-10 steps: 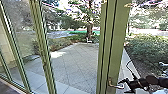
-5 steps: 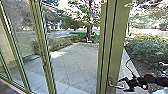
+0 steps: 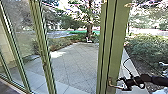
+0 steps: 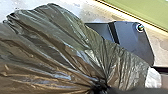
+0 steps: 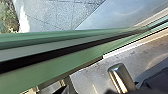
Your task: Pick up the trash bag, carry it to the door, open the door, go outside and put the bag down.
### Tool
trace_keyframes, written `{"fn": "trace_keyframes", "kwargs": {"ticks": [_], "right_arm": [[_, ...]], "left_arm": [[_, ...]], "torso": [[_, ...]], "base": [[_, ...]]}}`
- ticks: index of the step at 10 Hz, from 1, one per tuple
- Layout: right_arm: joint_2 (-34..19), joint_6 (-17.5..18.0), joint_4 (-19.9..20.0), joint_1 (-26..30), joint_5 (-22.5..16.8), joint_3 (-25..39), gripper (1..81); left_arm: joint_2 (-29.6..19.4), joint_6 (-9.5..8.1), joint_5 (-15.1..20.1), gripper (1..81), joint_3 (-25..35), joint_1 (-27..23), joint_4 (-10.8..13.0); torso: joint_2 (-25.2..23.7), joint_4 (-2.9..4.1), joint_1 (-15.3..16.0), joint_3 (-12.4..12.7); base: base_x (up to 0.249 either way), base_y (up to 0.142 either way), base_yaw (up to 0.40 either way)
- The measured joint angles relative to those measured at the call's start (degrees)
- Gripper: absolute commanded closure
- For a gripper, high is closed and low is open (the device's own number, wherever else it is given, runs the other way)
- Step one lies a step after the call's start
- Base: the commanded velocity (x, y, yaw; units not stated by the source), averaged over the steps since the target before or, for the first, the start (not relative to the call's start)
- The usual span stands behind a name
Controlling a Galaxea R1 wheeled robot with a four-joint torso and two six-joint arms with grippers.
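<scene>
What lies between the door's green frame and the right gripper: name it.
A metal handle, reaching from the green frame toward the right gripper in the head view.

Robot's R arm (image 3: 155,79) is blk, w/ rounded, chunky joint housings; thin blk cable (image 3: 124,65) curves in a loose loop, plain, no markings legible. Blk claw (image 3: 120,83) has an angular outline. Base's wide plate (image 4: 132,37): dk blue-grey, smooth, flat, rounded corner, blk strip (image 4: 113,32) across it, plus rnd fitting (image 4: 140,27) w/ bright metallic rim & small coloured ctr.
</scene>
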Motion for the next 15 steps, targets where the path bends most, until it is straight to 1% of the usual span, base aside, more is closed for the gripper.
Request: {"fn": "trace_keyframes", "kwargs": {"ticks": [3, 6, 9, 12, 15], "right_arm": [[2.6, -0.2, 0.0, -0.8, 0.1, -2.9, 1.0], [5.6, -0.2, 0.0, -3.2, 0.6, -6.5, 1.0], [7.0, -0.4, 0.0, -4.2, 0.8, -9.0, 1.0], [7.6, 1.6, -0.1, -5.1, 1.6, -10.0, 1.0], [8.9, 3.6, -0.1, -7.2, 4.1, -12.1, 1.0]], "left_arm": [[0.0, -0.01, 0.0, 81.1, 0.0, 0.0, 0.0], [0.0, -0.01, 0.0, 81.1, 0.0, 0.0, 0.0], [0.0, 0.0, 0.0, 81.1, 0.0, 0.0, 0.0], [0.6, 0.0, 0.0, 81.1, -0.2, 0.0, 0.0], [0.6, 0.0, 0.0, 81.1, -0.7, 0.0, 0.0]], "torso": [[0.0, 0.0, 0.0, 0.0], [0.0, 0.0, 0.0, 0.0], [0.0, -0.02, 0.0, 0.0], [0.0, -0.06, -0.1, 0.0], [-0.1, -0.11, -0.2, 0.1]], "base": [[0.0, 0.0, 0.0], [0.0, 0.0, 0.0], [0.0, 0.0, 0.0], [0.0, 0.0, 0.0], [0.0, 0.0, 0.0]]}}
